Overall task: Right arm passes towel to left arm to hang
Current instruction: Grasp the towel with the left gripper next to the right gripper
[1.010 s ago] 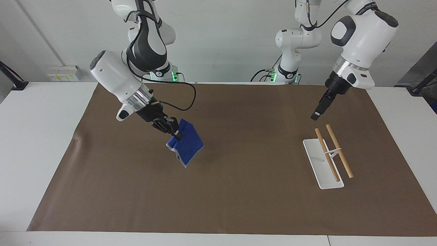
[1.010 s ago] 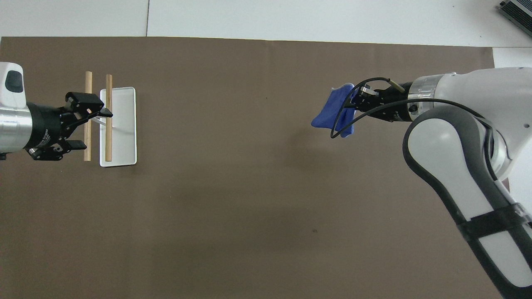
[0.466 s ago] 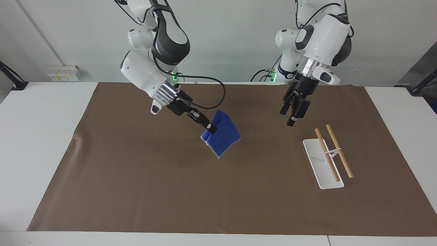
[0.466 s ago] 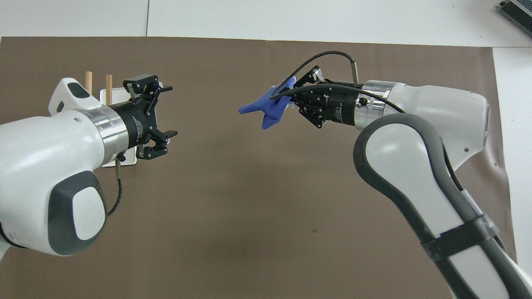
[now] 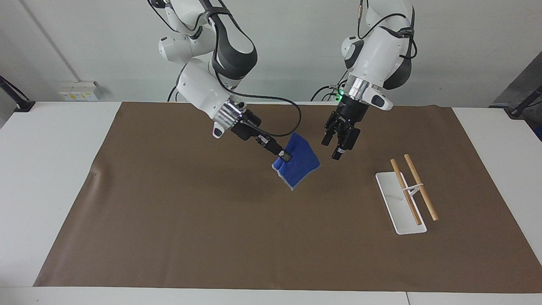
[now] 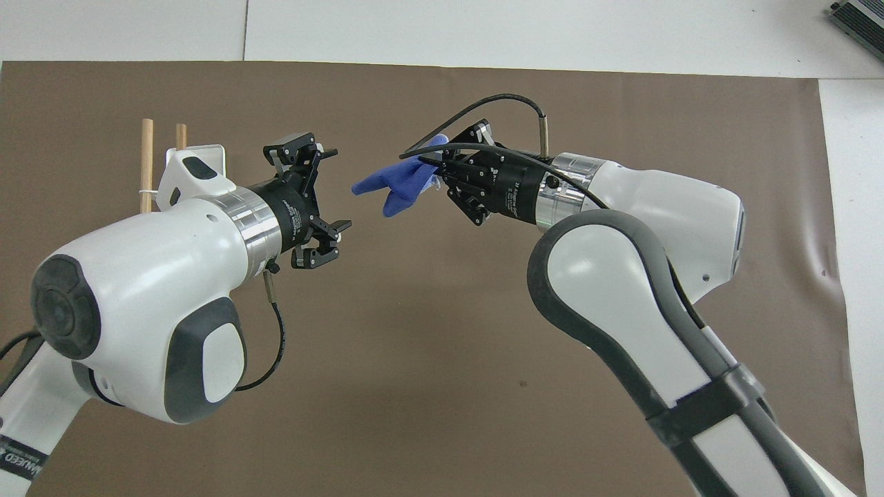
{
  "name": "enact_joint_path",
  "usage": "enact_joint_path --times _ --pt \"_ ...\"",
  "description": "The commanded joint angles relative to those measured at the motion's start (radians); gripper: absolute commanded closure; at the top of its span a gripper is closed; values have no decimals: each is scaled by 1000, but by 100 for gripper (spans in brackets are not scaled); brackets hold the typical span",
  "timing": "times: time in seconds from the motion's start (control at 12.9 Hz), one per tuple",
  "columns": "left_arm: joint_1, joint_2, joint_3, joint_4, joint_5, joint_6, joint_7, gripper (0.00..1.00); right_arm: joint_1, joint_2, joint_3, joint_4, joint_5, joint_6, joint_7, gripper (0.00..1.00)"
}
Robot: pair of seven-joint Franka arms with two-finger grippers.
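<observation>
Brown paper covers your counter (image 5: 169, 237), and above it the right pincer (image 5: 286, 157) pinches one corner of the limp folded bright-blue cloth towel (image 5: 299, 166), so bring the wide-open left pincer (image 5: 338, 146) onto its free hanging edge.

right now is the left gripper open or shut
Open: the left gripper shows its two fingers spread wide apart, empty, just short of the towel held up by the right gripper.

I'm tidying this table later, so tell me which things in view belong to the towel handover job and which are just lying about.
Belongs to the job:
- towel, held up by the right tool
- left tool, open beside the towel

Just there:
- hanging rack, with two wooden rods
- brown mat
</observation>
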Motion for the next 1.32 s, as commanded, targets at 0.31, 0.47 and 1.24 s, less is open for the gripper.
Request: enact_joint_path --times 0.31,0.47,1.24 --pt "10 79 3 2 -1 160 133 0 8 6 2 5 23 25 12 100" --pt "15 87 8 2 -1 159 163 21 8 6 2 4 23 25 12 100" --pt "18 85 9 4 -2 133 195 100 6 6 2 4 23 23 10 100"
